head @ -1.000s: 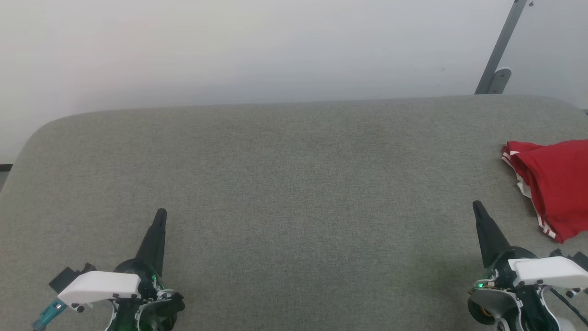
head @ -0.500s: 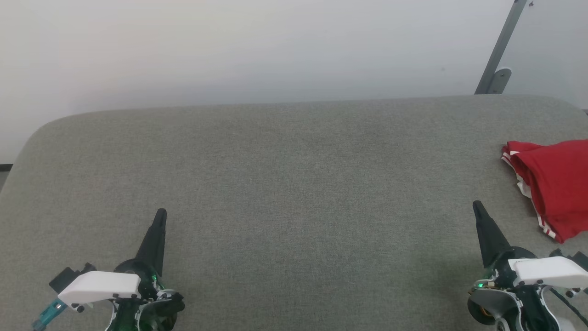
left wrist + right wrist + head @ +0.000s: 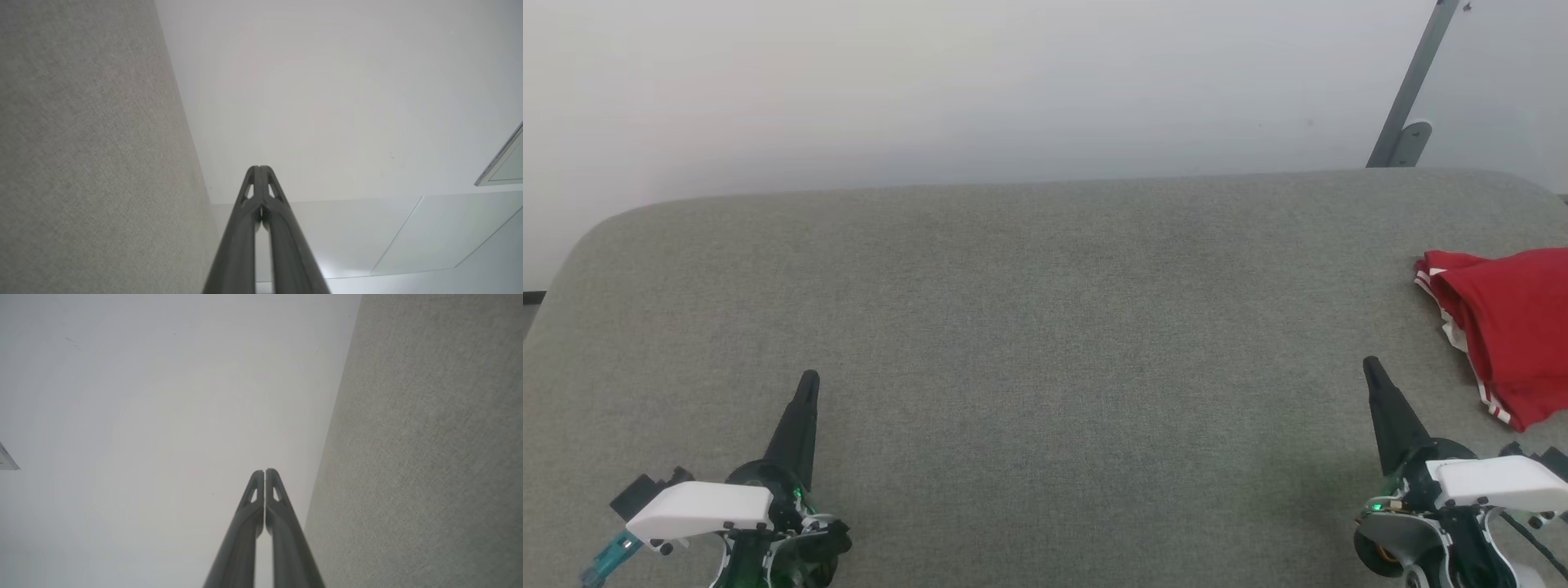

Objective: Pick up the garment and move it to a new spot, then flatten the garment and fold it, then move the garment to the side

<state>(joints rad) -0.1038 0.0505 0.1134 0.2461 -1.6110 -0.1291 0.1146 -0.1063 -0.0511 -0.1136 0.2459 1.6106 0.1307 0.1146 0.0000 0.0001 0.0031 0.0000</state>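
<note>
The red garment lies bunched at the far right of the grey fabric-covered surface, cut off by the edge of the head view (red-white striped trim shows along its left hem). The right gripper sits at the near right, just left of the garment and apart from it, fingers pressed together with nothing between them. The left gripper rests at the near left, well apart from the garment, likewise closed on nothing

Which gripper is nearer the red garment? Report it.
Right. The right gripper, jaws shut, sits just lower-left of the garment in the head view; the left gripper is far off across the grey surface.
</note>
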